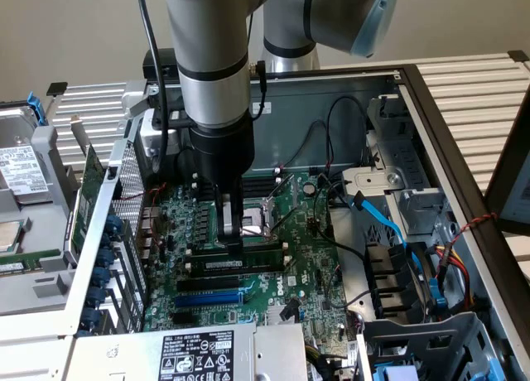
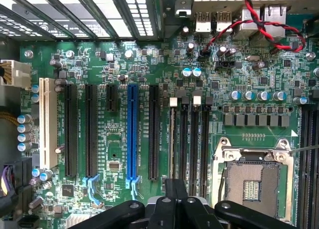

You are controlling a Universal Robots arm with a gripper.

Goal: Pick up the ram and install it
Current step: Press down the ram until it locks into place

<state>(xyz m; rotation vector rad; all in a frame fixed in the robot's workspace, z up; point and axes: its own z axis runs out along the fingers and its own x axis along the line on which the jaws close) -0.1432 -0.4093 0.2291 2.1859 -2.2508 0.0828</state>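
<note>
The hand (image 1: 235, 232) reaches down into the open computer case (image 1: 431, 108), its black fingers (image 1: 234, 219) standing on the motherboard (image 1: 306, 257) just beside the silver CPU socket (image 1: 258, 217). The fingertips meet the top edge of the ram (image 1: 240, 265), a long narrow stick with a white label lying along one of the memory slots, level with the board and apparently seated in the slot. Whether the fingers pinch the stick or only press on it cannot be told, nor how far apart they stand. In the wrist view the dark finger bases (image 2: 174, 209) hang over the row of black memory slots (image 2: 192, 139) next to the CPU socket (image 2: 254, 181); the ram itself is hard to pick out there. Farther out lie the blue expansion slot (image 1: 211, 299), a red and black cable (image 2: 259, 25) and blue cables (image 1: 389, 224) toward the exterior view's right
</note>
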